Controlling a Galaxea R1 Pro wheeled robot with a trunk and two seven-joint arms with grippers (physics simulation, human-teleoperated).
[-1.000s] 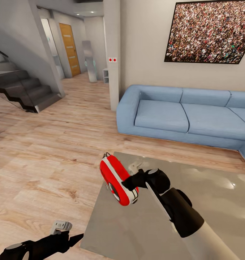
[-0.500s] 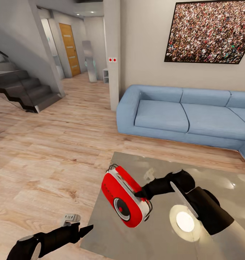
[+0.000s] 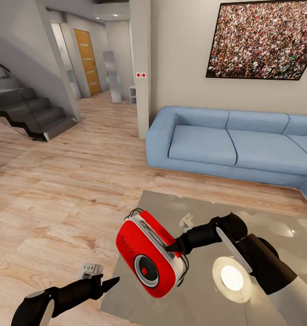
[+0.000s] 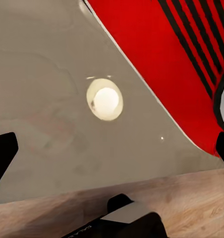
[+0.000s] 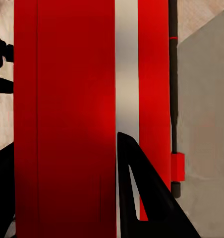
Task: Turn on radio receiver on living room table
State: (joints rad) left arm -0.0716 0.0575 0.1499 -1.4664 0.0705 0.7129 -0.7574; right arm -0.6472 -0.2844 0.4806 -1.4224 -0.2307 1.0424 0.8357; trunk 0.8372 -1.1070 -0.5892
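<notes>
The right gripper (image 3: 175,248) is clamped on the edge of the red radio (image 3: 150,259), holding it lifted and tilted above the near left corner of the glossy grey table (image 3: 262,235), with the round grey dial facing the camera and the thin wire handle at its upper end. In the right wrist view one black finger (image 5: 141,198) lies against the radio's white-silver band. The left gripper (image 3: 109,284) hangs low just off the table's near left edge, beside the radio but apart from it, gripping nothing; whether its fingers are parted I cannot tell. A bright round reflection sits on the tabletop under the right arm. Beyond the table are the wood floor (image 3: 58,190), a light-blue sofa (image 3: 226,142) and a speckled crowd picture (image 3: 262,38).
</notes>
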